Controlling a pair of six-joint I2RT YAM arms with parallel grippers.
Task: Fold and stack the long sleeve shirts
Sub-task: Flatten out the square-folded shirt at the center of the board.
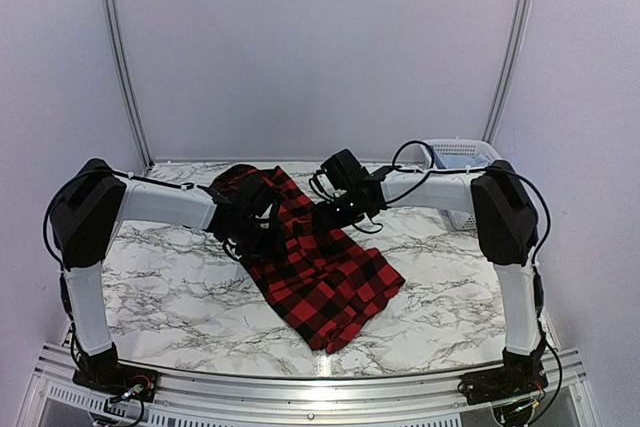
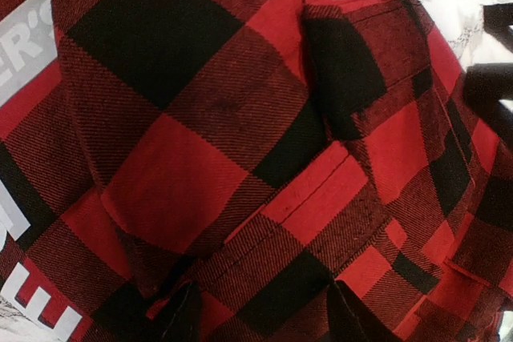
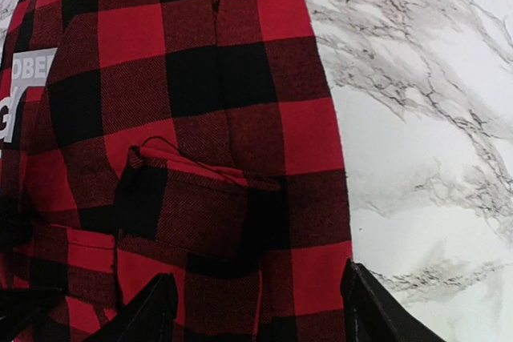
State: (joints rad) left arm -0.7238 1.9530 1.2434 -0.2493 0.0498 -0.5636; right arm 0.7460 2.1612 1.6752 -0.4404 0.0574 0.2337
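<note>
Shirt (image 1: pixel 320 267) in red-and-black check lies rumpled on the worktop (image 1: pixel 170 297), running on a diagonal from the left part of the back edge toward the front right. We see both arms reaching in over its middle. The left jaws stand apart just above the cloth, gripping nothing. The right jaws stand apart too, over the shirt's edge beside bare marble. A basket (image 1: pixel 462 157) sits at the back right corner.

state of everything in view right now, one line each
check shirt: folded into a long strip, lying on the table, not held
left hand: open, over the shirt
right hand: open, over the shirt
basket: upright, contents unclear
</note>
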